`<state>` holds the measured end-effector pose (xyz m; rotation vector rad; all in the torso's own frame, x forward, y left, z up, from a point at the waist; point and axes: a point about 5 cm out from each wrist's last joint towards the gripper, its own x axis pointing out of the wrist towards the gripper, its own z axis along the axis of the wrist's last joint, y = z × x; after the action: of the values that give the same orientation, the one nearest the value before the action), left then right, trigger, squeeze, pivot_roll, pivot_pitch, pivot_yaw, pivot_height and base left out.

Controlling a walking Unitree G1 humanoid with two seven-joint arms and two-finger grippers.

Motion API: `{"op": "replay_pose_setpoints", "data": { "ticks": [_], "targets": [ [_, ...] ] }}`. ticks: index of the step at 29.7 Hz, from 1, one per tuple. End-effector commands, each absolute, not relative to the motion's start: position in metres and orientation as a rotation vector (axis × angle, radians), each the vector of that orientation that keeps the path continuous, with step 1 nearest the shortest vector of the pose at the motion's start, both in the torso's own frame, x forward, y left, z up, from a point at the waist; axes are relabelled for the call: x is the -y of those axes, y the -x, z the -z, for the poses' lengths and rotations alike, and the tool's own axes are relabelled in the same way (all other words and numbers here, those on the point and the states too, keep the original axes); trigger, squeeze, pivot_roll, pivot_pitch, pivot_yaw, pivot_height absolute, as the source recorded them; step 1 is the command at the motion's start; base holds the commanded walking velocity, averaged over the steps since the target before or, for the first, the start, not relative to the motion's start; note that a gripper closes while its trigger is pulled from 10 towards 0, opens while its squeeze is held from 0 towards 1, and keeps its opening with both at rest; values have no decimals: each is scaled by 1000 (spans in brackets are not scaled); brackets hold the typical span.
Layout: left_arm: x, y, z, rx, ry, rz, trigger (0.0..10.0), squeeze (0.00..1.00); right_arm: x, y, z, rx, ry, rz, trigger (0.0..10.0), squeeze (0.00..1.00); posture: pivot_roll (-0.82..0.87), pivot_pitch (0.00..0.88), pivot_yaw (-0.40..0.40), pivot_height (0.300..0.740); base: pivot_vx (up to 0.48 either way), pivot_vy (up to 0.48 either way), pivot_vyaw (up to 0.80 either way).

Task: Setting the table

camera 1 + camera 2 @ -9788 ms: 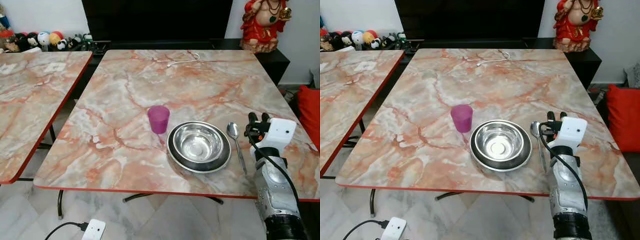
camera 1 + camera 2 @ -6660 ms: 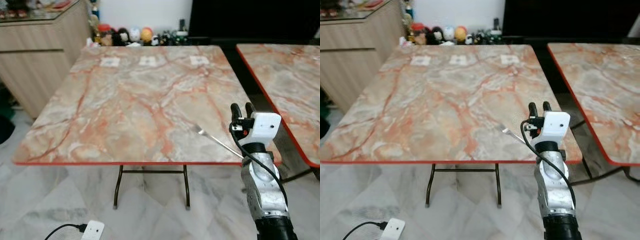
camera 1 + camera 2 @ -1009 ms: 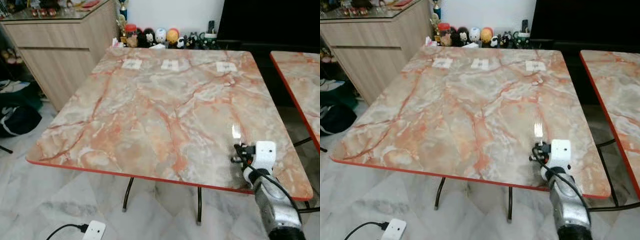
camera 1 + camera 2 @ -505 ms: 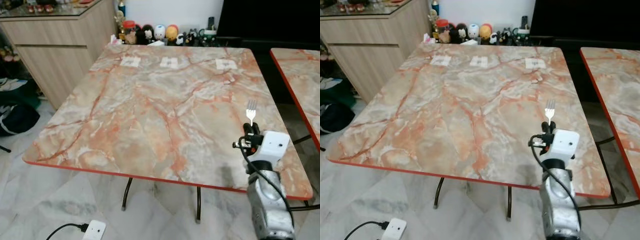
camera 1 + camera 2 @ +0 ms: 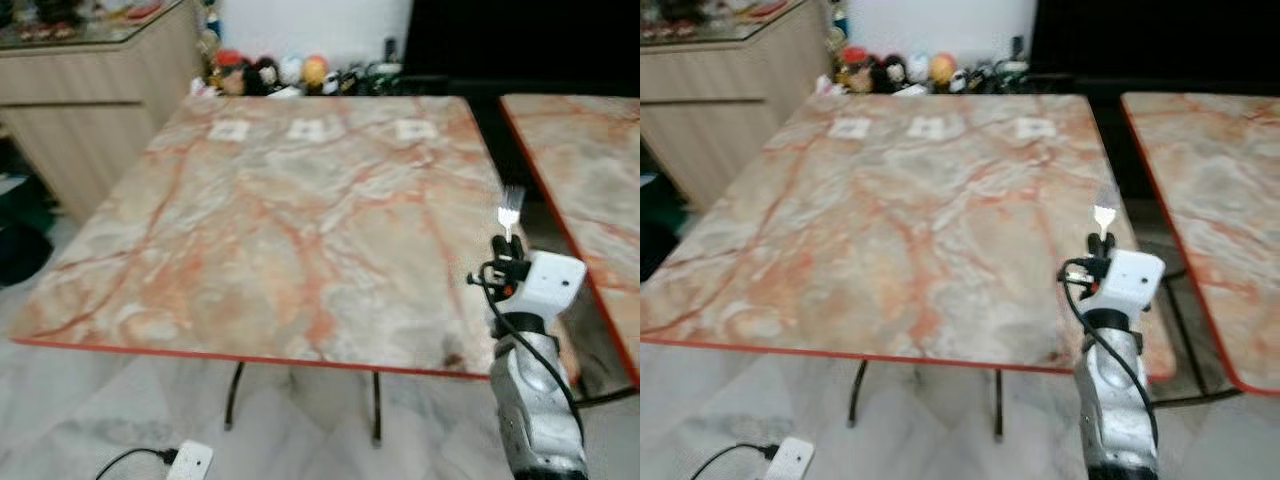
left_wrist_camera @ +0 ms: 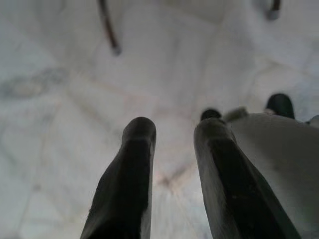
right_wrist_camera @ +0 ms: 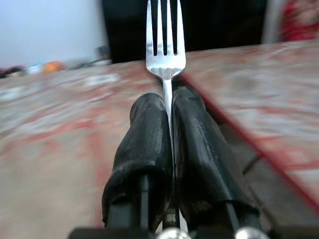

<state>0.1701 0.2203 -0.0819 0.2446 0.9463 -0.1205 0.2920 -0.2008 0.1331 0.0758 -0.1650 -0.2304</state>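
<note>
— Since half a second back, what has changed?

— Mostly the camera: the whole scene has slid and gone soft with blur, so the head is turning, not the things. The fork (image 5: 511, 212) was already held about level then, and it stays level now, tines forward, ahead of the right claw (image 5: 510, 252).

— How is that claw holding it?

— Pinched narrow. In the right wrist view the two black fingers (image 7: 144, 144) press on either side of the handle, and the fork (image 7: 166, 37) runs straight out along the claw's own line, its long axis in line with the fingers.

— Where does that put the fork over the benches?

— Near the right edge of the near marble bench (image 5: 270, 220), close to the gap before the second marble bench (image 5: 580, 150) on the robot's right. Whether it hangs over the top or just off the edge I cannot tell through the blur.

— And the left claw?

— It hangs idle, pointed at the pale tiled floor (image 6: 60, 99); the left claw (image 6: 172, 132) has its fingers a little apart with nothing between them.

— What does the next move turn on?

— I judge the place setting to be off to the robot's right, beyond the red edge of that second bench, so the right arm is the nearer one. The fork is about level now; to lie flat it must mainly come down towards the top
</note>
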Motion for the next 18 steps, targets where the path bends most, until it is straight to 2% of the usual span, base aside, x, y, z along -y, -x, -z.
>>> {"op": "replay_pose_setpoints", "data": {
  "ticks": [1,15,18],
  "targets": [
    [-221,-164,84,-965,-257,132,10000,0,197,-291,-138,196,-70,220,10000,0,-14,0,23,740,0,-382,0],
    [-222,-166,84,-965,-268,142,10000,0,192,-293,-142,209,-18,179,10000,0,-17,0,27,740,0,-371,0],
    [-221,-167,83,-965,-280,155,10000,0,191,-293,-142,202,-9,168,10000,0,-20,3,29,740,0,-355,800]
  ]
}}
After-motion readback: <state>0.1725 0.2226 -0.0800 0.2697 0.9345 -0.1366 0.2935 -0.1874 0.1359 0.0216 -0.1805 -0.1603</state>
